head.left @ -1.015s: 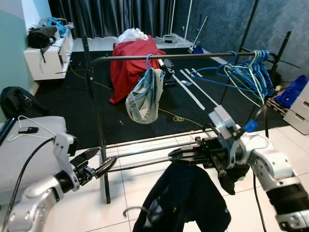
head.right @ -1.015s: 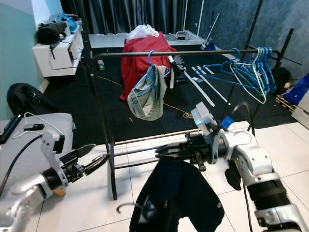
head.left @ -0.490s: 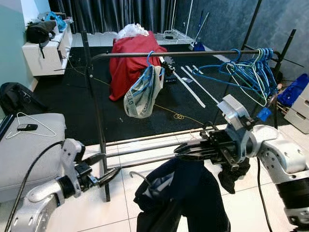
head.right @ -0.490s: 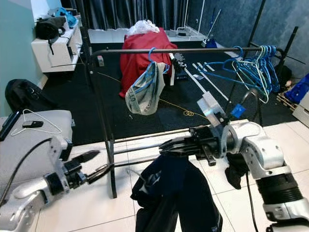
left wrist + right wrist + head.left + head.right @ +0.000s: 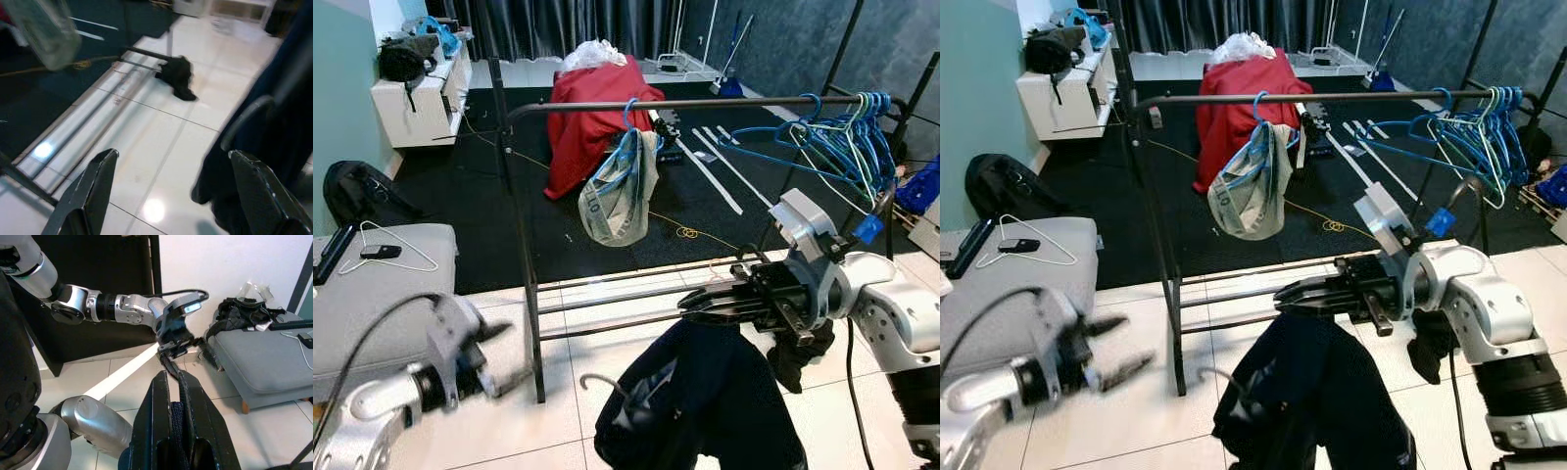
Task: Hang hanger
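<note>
Below the round metal rail (image 5: 705, 102), right end effector (image 5: 690, 306) pinches limp dark cloth (image 5: 705, 392).

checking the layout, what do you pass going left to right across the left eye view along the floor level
grey ottoman → left pincer → rack's black upright → dark garment held by right pincer

Perhaps home: clothes rack (image 5: 705, 103), sofa (image 5: 372, 304)
</note>
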`<state>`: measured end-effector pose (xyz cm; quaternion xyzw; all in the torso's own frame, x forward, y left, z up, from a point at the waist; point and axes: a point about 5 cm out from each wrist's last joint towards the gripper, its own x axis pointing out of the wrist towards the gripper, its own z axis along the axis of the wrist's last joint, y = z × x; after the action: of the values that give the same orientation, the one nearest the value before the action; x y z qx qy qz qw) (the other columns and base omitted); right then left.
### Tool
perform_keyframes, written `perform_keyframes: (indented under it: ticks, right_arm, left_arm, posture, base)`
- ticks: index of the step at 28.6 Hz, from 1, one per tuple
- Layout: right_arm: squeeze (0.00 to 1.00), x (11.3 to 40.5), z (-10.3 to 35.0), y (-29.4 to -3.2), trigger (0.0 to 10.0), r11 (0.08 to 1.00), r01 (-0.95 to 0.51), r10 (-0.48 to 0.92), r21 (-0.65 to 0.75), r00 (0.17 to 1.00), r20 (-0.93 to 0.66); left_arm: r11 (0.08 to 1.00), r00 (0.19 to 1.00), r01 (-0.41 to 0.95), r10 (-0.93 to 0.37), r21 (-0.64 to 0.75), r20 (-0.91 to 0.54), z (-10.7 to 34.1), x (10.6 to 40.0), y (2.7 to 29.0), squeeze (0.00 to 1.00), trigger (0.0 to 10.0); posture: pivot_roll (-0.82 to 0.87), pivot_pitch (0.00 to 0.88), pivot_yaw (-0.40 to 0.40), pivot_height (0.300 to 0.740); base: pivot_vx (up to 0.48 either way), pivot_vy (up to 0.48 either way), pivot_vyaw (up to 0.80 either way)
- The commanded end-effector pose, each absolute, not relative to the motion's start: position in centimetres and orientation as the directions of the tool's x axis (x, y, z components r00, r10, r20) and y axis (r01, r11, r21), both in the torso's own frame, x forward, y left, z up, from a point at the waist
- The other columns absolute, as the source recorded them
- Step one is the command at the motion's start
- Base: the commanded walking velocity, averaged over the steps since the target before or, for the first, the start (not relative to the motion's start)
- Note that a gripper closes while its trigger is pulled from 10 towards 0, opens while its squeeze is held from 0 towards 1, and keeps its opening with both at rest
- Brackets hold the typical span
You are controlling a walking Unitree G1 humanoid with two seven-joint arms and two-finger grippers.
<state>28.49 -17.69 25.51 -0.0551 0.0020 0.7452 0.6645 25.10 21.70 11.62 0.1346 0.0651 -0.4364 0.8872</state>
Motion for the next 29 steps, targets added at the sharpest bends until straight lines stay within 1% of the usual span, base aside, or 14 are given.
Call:
perform_keyframes:
  ticks: [1,10,11,14,17,22,23,24,26,27,29]
  right_arm:
    - [0.0,28.2,26.2,-17.6,10.0,-0.128,-0.987,0.991,-0.102,-0.122,-0.064]
    - [0.0,27.8,26.6,-16.5,10.0,-0.147,-0.982,0.989,-0.119,-0.143,-0.044]
    - [0.0,27.7,26.7,-16.3,10.0,-0.149,-0.981,0.989,-0.122,-0.145,-0.037]
    - [0.0,27.7,26.7,-16.2,10.0,-0.15,-0.981,0.989,-0.124,-0.147,-0.032]
    - [0.0,27.6,26.8,-15.6,10.0,-0.148,-0.981,0.989,-0.125,-0.148,-0.011]
    - [0.0,27.8,26.9,-14.8,10.0,-0.153,-0.98,0.988,-0.13,-0.156,0.009]
    - [0.0,27.9,27.1,-14.6,10.0,-0.155,-0.979,0.987,-0.13,-0.158,0.016]
    - [0.0,27.9,27.2,-14.5,10.0,-0.156,-0.979,0.987,-0.13,-0.16,0.021]
    - [0.0,28.0,27.2,-14.5,10.0,-0.157,-0.979,0.987,-0.13,-0.161,0.023]
    - [0.0,28.0,27.2,-14.5,10.0,-0.161,-0.979,0.986,-0.127,-0.165,0.024]
    - [0.0,28.0,27.1,-14.5,10.0,-0.162,-0.979,0.986,-0.124,-0.166,0.024]
  left_arm:
    - [0.496,0.539,0.842,-0.779,0.21,-0.321,11.2,24.3,21.5,0.0,10.0]
    - [0.513,0.574,0.816,-0.773,0.266,-0.271,10.8,24.9,19.3,0.0,10.0]
    - [0.537,0.591,0.803,-0.77,0.258,-0.238,10.7,25.0,18.5,0.0,10.0]
    - [0.553,0.603,0.795,-0.768,0.25,-0.216,10.7,25.2,18.0,0.0,10.0]
    - [0.589,0.619,0.783,-0.77,0.202,-0.153,11.0,25.7,16.5,0.0,10.0]
    - [0.612,0.64,0.767,-0.751,0.194,-0.161,10.7,26.3,16.2,0.0,10.0]
    - [0.622,0.647,0.761,-0.747,0.185,-0.153,10.8,26.6,16.3,0.0,10.0]
    - [0.632,0.655,0.754,-0.743,0.178,-0.137,11.0,26.9,16.3,0.0,7.9]
    - [0.638,0.66,0.75,-0.741,0.175,-0.127,11.1,27.0,16.4,0.0,7.9]
    - [0.638,0.655,0.754,-0.747,0.158,-0.109,11.4,27.2,16.5,0.0,0.0]
    - [0.633,0.649,0.76,-0.753,0.15,-0.112,11.5,27.1,16.7,0.0,0.0]
  posture:
    - [-0.12,0.073,-0.024,0.74]
    - [-0.12,0.082,-0.024,0.74]
    - [-0.12,0.084,-0.024,0.74]
    - [-0.12,0.084,-0.024,0.74]
    - [-0.13,0.088,-0.028,0.74]
    - [-0.13,0.092,-0.033,0.74]
    - [-0.12,0.096,-0.046,0.74]
    - [-0.12,0.096,-0.046,0.74]
    - [-0.12,0.096,-0.046,0.74]
    - [-0.12,0.106,-0.054,0.74]
    - [-0.12,0.108,-0.055,0.74]
  base:
    - [0.0,0.0,0.0]
    - [0.0,0.0,0.0]
    - [0.0,0.0,0.0]
    - [0.0,0.0,0.0]
    - [0.0,0.0,0.0]
    - [0.0,0.0,0.0]
    - [0.0,0.0,0.0]
    - [0.0,0.0,0.0]
    - [0.0,0.0,0.0]
    - [0.0,0.0,0.0]
    - [0.0,0.0,0.0]
